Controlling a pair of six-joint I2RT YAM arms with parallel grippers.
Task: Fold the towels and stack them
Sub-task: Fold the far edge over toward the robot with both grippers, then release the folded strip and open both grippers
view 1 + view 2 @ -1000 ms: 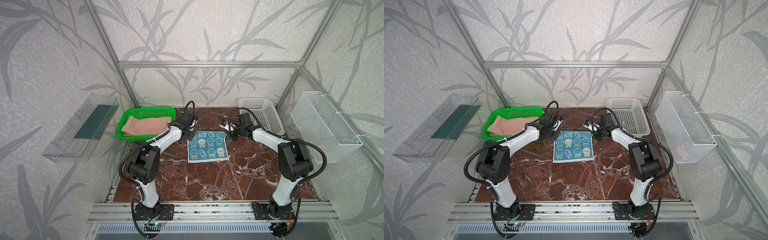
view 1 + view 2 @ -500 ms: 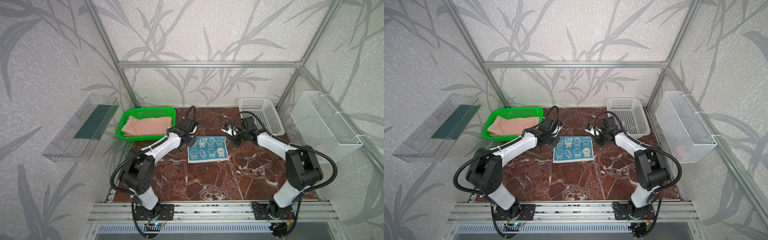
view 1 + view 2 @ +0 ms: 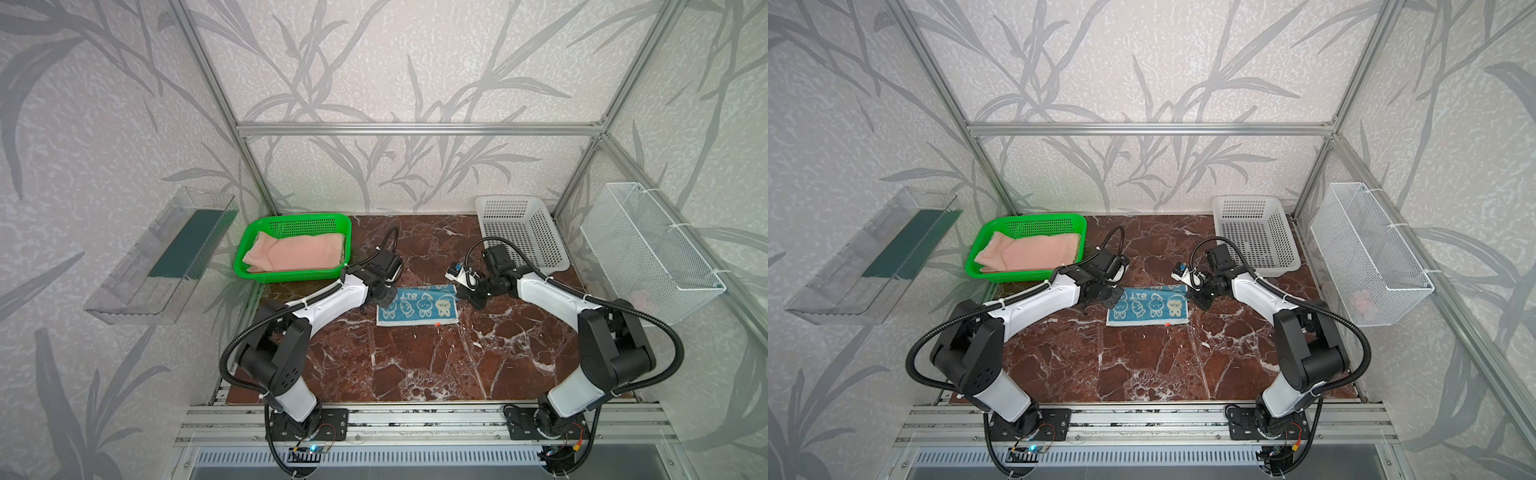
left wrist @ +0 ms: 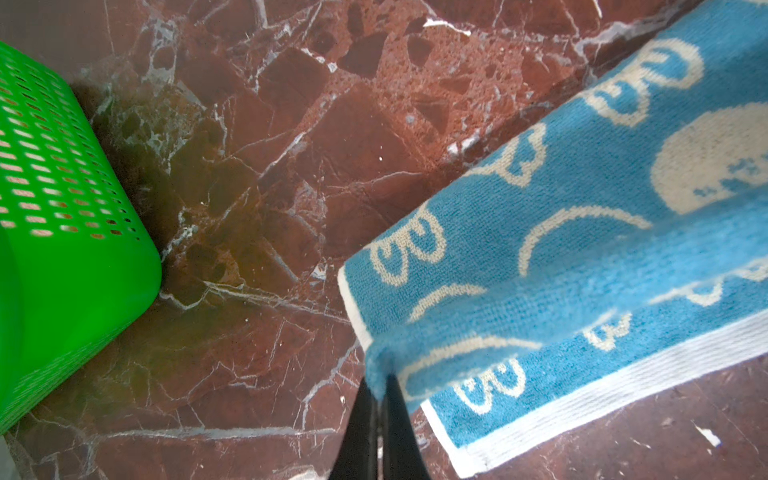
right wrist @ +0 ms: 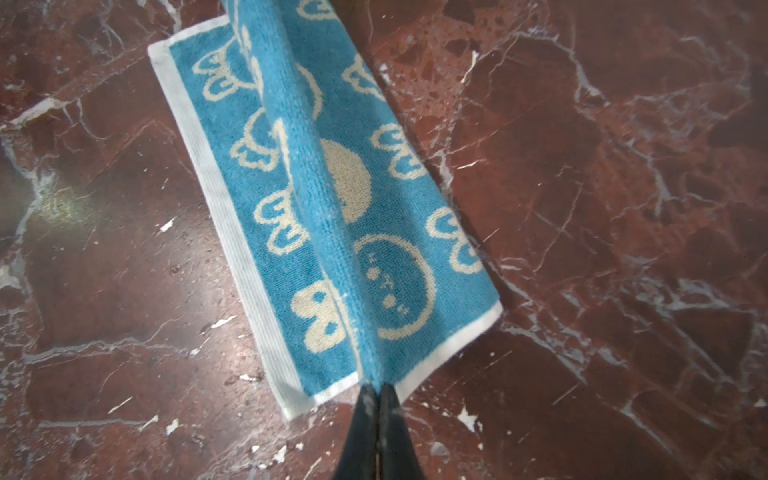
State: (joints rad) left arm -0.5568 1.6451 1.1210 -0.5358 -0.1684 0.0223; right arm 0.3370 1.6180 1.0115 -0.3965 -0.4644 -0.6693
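Your left jaws are clamped on one far corner of the teal towel [image 4: 582, 232]. Your right jaws are clamped on the other far corner, and the right wrist view shows only a thin bite of cloth there.

The towel sits around the middle of the surface [image 3: 415, 365], between the two arms and near the green basket [image 3: 291, 275]. Its near half lies flat on the marble. Its far edge is lifted into a slack ridge strung between your two pinches.

Expect it to handle as light, limp terry. It has no stiffness, so it will probably sag wherever you leave slack. The polished marble looks slick, so the flat half may slide if you drag the cloth instead of carrying it. The corners by the white hem look like the best hold. Keep both at the same height and lightly taut, then lay them on the near corners.

The pink towel [image 3: 295, 253] lies in the basket. It is bigger, so expect more droop from it.
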